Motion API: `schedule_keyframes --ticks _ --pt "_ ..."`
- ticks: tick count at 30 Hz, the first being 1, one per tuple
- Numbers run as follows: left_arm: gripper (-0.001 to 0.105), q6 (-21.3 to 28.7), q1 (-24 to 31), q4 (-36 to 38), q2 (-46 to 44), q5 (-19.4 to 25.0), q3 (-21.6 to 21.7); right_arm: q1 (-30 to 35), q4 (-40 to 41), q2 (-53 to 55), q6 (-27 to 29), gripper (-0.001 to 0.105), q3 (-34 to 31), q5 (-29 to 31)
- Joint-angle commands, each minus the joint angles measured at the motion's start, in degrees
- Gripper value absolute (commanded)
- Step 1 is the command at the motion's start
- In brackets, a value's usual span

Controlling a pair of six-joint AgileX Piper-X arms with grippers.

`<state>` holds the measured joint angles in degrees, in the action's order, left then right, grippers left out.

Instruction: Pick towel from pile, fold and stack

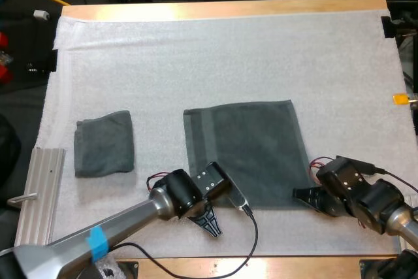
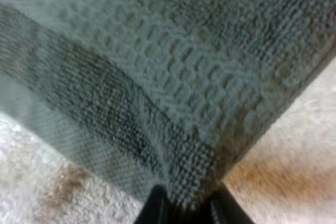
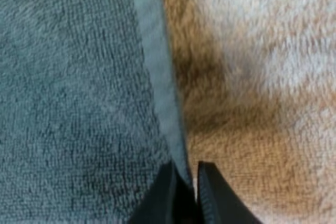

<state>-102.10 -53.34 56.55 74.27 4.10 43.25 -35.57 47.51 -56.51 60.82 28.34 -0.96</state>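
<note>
Your left gripper (image 2: pixel 187 195) is nearly closed. Its two black fingers (image 2: pixel 155 209) pinch a corner of the spread towel (image 2: pixel 173 77) between them. The cloth's woven band and hem run away from the fingertips on both sides.

Your right gripper (image 3: pixel 187 177) is nearly closed as well, with the towel's pale hem caught between its fingers (image 3: pixel 215 200). The grey-green cloth lies on one side of those fingertips and the white mat (image 3: pixel 262 77) on the other.

Seen from above, the left gripper (image 1: pixel 210 222) sits at the towel's near left corner and the right gripper (image 1: pixel 302 194) at its near right corner. The spread towel (image 1: pixel 247 151) lies flat on the mat, reaching from the two grippers away toward the far side.

Out to the left of your left gripper, well apart from the spread towel, a folded towel (image 1: pixel 104 143) rests on the mat. Further left again, a ribbed metal rail (image 1: pixel 39 191) lies along the mat's edge. Beyond both towels the mat runs on to the far rim of the wooden table (image 1: pixel 228 10).
</note>
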Motion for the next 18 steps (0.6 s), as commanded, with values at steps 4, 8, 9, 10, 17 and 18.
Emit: schedule_keyframes --ticks 4,8,9,10,17,18 --pt "0.009 -1.13 -1.19 3.34 -4.39 -3.21 1.94 -0.10 5.56 5.13 0.89 0.000 3.03 0.28" --pt "0.000 -3.89 -5.00 5.25 -8.11 -4.46 3.72 -0.10 11.00 10.47 0.67 0.000 5.41 0.06" --pt "0.000 -4.78 -6.26 5.36 -8.76 -4.46 4.07 -0.10 12.48 11.65 0.20 0.000 5.90 0.02" --pt "0.000 -5.35 -7.05 5.37 -9.05 -4.46 4.24 -0.10 13.37 12.52 -0.73 0.000 6.14 -0.11" --pt "0.000 -8.53 -6.33 3.33 -9.16 -6.16 4.32 -0.10 9.65 14.18 -8.32 0.000 6.18 -4.50" --pt "0.000 -8.35 -5.51 3.05 -9.16 -6.22 4.32 -0.10 8.35 13.84 -8.46 0.000 6.18 -4.39"
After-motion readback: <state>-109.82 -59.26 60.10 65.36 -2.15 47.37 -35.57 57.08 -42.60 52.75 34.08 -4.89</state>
